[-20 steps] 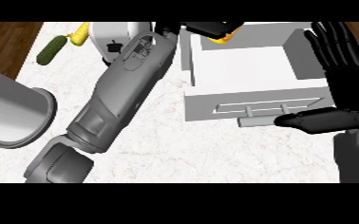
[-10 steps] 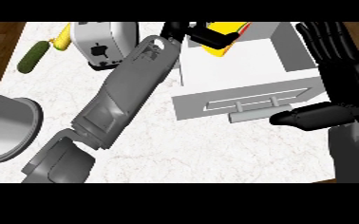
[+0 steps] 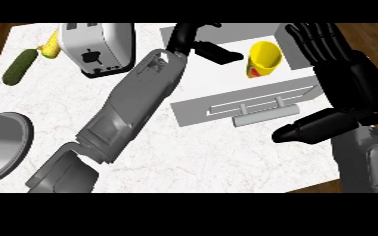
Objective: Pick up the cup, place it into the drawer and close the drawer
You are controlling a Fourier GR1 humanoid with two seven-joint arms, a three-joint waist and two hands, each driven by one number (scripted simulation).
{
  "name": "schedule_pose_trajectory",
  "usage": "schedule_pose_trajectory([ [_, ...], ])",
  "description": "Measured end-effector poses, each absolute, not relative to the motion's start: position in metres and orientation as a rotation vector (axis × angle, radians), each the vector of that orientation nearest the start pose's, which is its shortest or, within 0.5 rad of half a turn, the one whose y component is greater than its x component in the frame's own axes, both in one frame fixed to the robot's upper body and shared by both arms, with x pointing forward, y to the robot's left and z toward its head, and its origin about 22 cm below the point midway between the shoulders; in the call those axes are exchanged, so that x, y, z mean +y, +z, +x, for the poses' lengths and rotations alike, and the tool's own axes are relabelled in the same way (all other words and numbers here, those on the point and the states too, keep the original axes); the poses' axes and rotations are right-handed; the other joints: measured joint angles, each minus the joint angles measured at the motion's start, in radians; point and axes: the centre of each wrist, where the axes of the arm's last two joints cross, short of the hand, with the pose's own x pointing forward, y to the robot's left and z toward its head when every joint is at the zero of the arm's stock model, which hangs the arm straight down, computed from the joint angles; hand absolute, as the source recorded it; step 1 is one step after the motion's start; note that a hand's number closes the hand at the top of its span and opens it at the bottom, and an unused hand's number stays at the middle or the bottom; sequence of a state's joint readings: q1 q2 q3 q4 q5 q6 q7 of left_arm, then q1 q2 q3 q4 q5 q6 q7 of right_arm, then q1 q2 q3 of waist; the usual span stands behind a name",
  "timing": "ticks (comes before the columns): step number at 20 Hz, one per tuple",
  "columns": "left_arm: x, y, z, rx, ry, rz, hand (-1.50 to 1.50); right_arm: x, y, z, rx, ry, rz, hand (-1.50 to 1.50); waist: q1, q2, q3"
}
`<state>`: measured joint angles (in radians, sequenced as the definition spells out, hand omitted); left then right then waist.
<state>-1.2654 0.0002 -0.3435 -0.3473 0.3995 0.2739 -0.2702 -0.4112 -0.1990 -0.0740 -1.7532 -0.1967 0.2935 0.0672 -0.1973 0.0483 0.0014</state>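
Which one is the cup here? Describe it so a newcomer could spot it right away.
Start at the open white drawer at the counter's upper right. Inside it, near the right end, sits the cup, between the left hand and the right hand. It is the only bright yellow, open-mouthed thing there, with a red mark low on its side.

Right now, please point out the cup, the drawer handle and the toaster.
cup (image 3: 264, 60), head view, on its yellow side.
drawer handle (image 3: 266, 115), head view, on the middle of the bar.
toaster (image 3: 103, 41), head view, on its white body.
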Motion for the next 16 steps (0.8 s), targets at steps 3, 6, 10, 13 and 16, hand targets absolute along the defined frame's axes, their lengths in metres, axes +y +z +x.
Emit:
schedule_pose_trajectory([
  [3,0.04,0.114,0.436,-1.784,-0.32,-0.145,-1.5,-0.225,0.161,0.302,-2.023,0.509,0.405,1.5,-0.006,0.003,-0.001],
  [6,0.038,0.121,0.436,-1.837,-0.248,-0.217,-1.5,-0.215,0.159,0.302,-1.975,0.61,0.53,1.5,-0.003,0.001,-0.001],
  [10,0.037,0.127,0.436,-1.886,-0.151,-0.258,-1.5,-0.213,0.156,0.3,-1.84,0.832,0.548,1.5,0.021,-0.007,-0.002],
  [13,0.036,0.129,0.437,-1.905,-0.096,-0.253,-1.5,-0.216,0.152,0.293,-1.734,0.99,0.484,-1.5,0.044,-0.018,-0.002],
  [16,0.038,0.127,0.438,-1.907,-0.065,-0.237,-1.5,-0.221,0.147,0.287,-1.659,1.086,0.362,-1.5,0.072,-0.023,-0.001],
])
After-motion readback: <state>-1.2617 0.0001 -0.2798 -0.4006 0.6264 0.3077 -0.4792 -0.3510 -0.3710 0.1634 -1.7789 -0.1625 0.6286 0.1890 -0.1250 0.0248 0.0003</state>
